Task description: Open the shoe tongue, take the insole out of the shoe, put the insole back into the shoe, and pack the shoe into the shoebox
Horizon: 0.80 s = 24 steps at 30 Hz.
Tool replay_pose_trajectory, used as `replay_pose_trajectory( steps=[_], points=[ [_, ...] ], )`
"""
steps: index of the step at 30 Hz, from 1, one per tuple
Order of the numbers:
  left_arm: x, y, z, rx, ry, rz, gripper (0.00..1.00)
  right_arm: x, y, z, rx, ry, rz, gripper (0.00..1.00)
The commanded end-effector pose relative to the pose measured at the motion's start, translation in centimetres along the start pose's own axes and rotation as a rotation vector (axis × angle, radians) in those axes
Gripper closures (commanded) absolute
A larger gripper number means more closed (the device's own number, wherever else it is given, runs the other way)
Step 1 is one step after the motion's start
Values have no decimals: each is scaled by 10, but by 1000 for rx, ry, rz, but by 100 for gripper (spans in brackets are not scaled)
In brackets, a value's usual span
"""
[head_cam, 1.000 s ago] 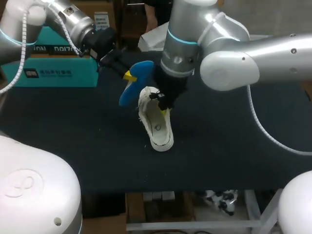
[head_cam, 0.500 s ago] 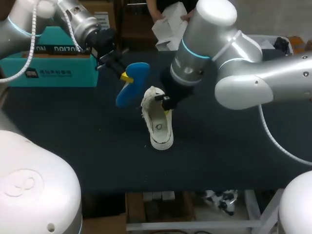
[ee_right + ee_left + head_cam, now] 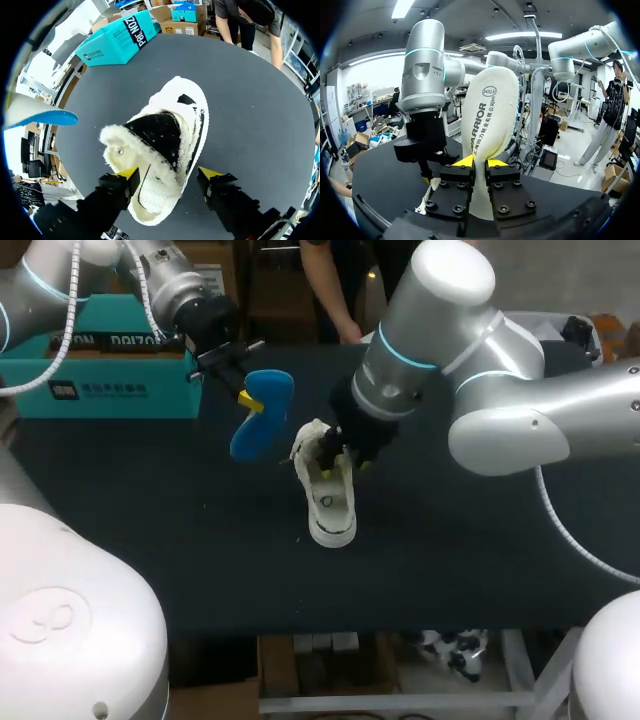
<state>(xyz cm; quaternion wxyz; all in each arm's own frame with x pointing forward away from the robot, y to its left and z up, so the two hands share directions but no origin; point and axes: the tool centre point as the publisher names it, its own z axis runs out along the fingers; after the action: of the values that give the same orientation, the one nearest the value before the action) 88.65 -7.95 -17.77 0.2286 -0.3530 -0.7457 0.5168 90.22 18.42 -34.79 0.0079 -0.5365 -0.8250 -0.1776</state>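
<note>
The left gripper (image 3: 247,400) has drawn the blue insole (image 3: 250,437) further from the white shoe (image 3: 330,502) and pinches it mid-length to hold it clear. The right gripper (image 3: 343,458) hangs spread over the shoe, seemingly not touching it, leaving the opening free.

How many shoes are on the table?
1. The white shoe lies in the middle of the table, between the right arm's open jaws. Its insole is out, pinched in the left arm's jaws. No other shoe shows.
</note>
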Motion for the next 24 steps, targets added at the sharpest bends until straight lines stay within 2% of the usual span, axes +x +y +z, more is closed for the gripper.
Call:
replay_pose_trajectory(
  steps=[1,3,5,20,24],
  points=[
    [7,-12,3,24,29,49,100,-10,-19,-22,-96,63,-13,0],
    [7,-21,8,60,58,64,100,-14,-25,-33,-115,101,-22,0],
    [7,-31,14,65,43,45,100,-16,-27,-38,-132,115,-49,0],
    [7,-31,14,65,43,45,100,-16,-27,-38,-132,115,-49,0],
    [9,-31,16,71,39,51,100,-27,-30,-51,-74,167,19,0]
  ],
)
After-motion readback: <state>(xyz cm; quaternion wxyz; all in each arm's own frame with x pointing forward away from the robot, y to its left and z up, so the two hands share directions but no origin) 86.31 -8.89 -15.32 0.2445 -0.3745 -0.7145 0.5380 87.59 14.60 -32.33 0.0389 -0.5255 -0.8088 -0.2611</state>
